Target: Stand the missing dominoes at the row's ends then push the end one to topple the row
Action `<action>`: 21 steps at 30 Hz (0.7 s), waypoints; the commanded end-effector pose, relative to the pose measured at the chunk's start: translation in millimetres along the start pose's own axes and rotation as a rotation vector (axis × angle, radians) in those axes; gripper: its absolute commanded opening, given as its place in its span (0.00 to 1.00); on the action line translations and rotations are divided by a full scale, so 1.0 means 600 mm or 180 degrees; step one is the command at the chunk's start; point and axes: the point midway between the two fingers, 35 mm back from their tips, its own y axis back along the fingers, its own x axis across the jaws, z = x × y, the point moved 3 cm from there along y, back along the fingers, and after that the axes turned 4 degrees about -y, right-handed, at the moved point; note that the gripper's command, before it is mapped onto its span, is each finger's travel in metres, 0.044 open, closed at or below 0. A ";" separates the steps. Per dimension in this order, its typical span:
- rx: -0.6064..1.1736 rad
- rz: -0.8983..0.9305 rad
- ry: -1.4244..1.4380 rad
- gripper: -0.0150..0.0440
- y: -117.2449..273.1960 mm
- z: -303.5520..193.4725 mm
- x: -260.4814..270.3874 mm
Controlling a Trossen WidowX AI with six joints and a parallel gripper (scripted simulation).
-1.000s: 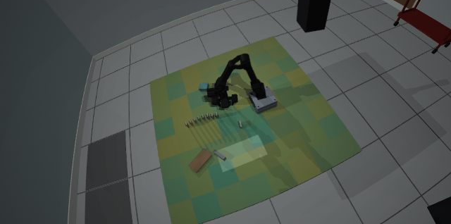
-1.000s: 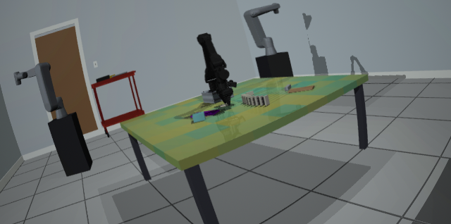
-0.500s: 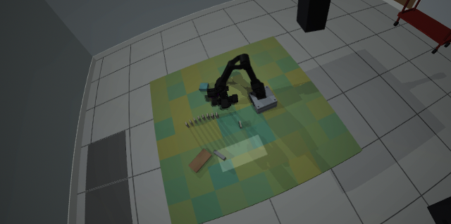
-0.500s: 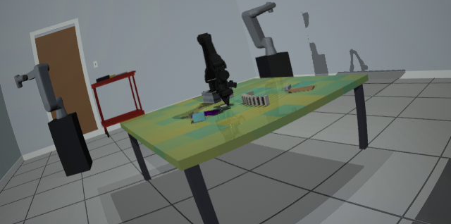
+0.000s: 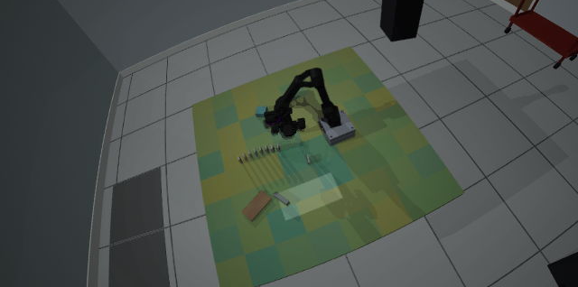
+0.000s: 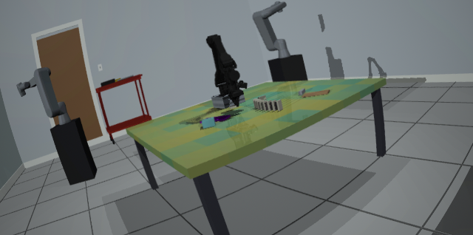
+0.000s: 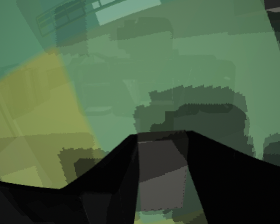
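Note:
A row of several pale dominoes (image 5: 261,152) (image 6: 279,105) stands upright on the patchwork table top. Another pale domino (image 5: 308,159) (image 6: 261,97) is apart from the row, on the side toward the arm's base; it looks to be lying down. My gripper (image 5: 288,132) (image 6: 237,105) (image 7: 161,140) is low over the table, beside the row's end nearer the arm. It is shut on a grey-brown domino (image 7: 162,187), which shows between the fingers in the wrist view. The top and exterior views hide this domino behind the gripper.
A light blue block (image 5: 261,111) (image 6: 208,123) and a purple piece (image 6: 222,118) lie beside the gripper, away from the row. A brown block (image 5: 256,206) (image 6: 315,94) and a grey bar (image 5: 282,199) (image 6: 301,92) lie on the row's other side. The arm's grey base (image 5: 339,133) stands nearby.

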 end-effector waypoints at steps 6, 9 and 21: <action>0.0000 -0.0124 -0.0004 0.44 0.184 0.003 -0.017; -0.0001 -0.0125 -0.0004 0.44 0.227 0.003 -0.018; -0.0014 -0.0123 -0.0923 0.44 0.230 -0.021 -0.009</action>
